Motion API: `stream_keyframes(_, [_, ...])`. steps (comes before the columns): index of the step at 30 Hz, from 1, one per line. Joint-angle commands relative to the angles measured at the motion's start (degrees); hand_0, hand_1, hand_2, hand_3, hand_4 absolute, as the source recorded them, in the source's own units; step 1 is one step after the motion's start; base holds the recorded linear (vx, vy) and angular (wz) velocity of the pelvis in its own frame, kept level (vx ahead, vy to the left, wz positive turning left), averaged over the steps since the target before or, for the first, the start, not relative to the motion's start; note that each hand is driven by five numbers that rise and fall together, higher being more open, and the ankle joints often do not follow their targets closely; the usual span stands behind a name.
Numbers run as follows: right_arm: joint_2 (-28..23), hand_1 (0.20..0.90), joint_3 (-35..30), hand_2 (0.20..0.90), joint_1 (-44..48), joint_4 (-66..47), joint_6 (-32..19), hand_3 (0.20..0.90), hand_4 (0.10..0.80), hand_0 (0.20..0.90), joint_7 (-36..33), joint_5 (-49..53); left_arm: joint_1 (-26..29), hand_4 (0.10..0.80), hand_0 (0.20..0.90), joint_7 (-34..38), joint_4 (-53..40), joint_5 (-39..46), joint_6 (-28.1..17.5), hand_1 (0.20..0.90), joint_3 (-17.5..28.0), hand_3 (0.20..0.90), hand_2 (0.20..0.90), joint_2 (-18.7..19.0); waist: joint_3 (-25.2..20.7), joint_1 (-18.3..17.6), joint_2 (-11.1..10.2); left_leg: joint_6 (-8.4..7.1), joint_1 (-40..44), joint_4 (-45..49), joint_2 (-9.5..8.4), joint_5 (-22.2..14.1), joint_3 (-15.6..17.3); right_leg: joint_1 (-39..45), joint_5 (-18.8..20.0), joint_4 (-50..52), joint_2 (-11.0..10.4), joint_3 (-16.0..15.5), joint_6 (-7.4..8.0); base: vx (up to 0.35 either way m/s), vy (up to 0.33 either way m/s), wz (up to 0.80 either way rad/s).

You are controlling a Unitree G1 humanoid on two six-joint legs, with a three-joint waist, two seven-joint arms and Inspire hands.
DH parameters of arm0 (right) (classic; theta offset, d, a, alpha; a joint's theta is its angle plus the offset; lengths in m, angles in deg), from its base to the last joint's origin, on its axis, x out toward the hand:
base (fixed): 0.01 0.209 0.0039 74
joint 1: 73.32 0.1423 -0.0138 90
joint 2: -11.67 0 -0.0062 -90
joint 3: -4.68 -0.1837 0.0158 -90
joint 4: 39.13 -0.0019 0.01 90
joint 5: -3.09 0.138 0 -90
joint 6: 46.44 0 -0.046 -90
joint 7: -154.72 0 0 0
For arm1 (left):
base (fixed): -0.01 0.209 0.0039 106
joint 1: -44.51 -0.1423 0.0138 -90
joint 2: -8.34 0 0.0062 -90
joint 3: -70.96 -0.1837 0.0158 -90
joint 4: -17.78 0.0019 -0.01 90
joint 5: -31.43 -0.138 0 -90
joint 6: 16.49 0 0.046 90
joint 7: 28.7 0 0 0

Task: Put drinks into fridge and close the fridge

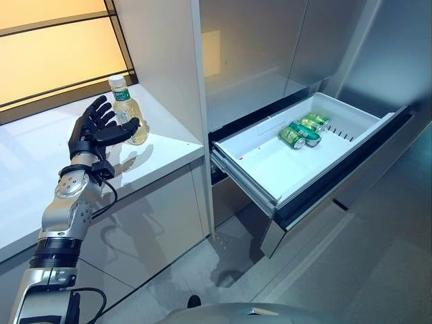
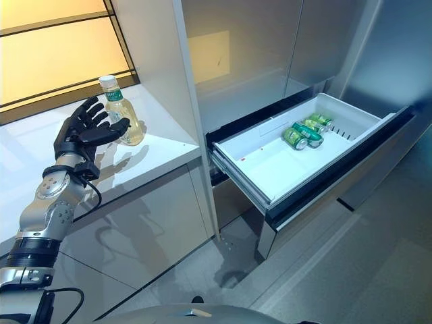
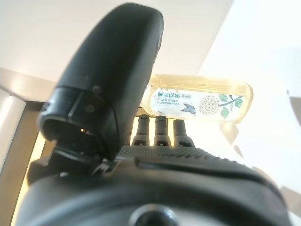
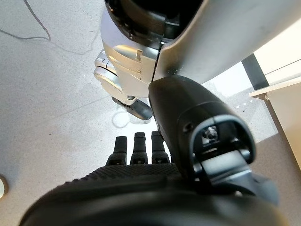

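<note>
A clear bottle of yellow tea with a white cap [image 1: 128, 115] stands upright on the white counter [image 1: 40, 169] by the window corner. My left hand [image 1: 91, 135] is right beside it, open. Its fingers are spread to the left of the bottle and the thumb reaches across its front. In the left wrist view the bottle [image 3: 202, 101] shows just past the straight fingers [image 3: 160, 129]. The fridge's lower drawer [image 1: 270, 192] is pulled out, with green cans [image 1: 302, 131] lying at its far end. My right hand [image 4: 136, 146] shows only in its own wrist view, open over the floor.
A tall white panel [image 1: 169, 61] separates the counter from the fridge front [image 1: 256, 54]. The pulled-out drawer juts into the grey floor [image 1: 324, 270] to my right. A lit window [image 1: 54, 47] runs behind the counter.
</note>
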Motion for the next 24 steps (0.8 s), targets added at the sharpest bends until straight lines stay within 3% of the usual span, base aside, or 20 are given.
stream_keyframes(1, [2.0,0.900,1.5,0.900,2.9,-0.4,-1.1,0.900,0.800,0.900,3.2,0.0,13.7,0.800,0.900,-0.7,0.8,0.7,-3.6,0.900,-0.3,0.900,0.900,5.1,-1.0,-0.2,0.7,2.05,6.3,0.4,-3.54,-13.1,0.1,-4.5,1.2,0.8,-0.8,5.7,3.34,0.000,0.000,0.00])
stream_keyframes(24, [1.8,0.900,2.3,0.900,2.8,0.6,-1.9,0.900,0.800,0.900,2.8,0.6,21.1,0.800,0.900,1.2,12.5,-10.9,-4.3,0.900,-4.5,0.900,0.900,10.9,-1.5,-1.5,1.0,2.03,6.5,0.4,-3.55,-13.3,1.2,-4.8,1.4,0.7,-0.6,6.5,3.62,0.001,0.000,-0.01])
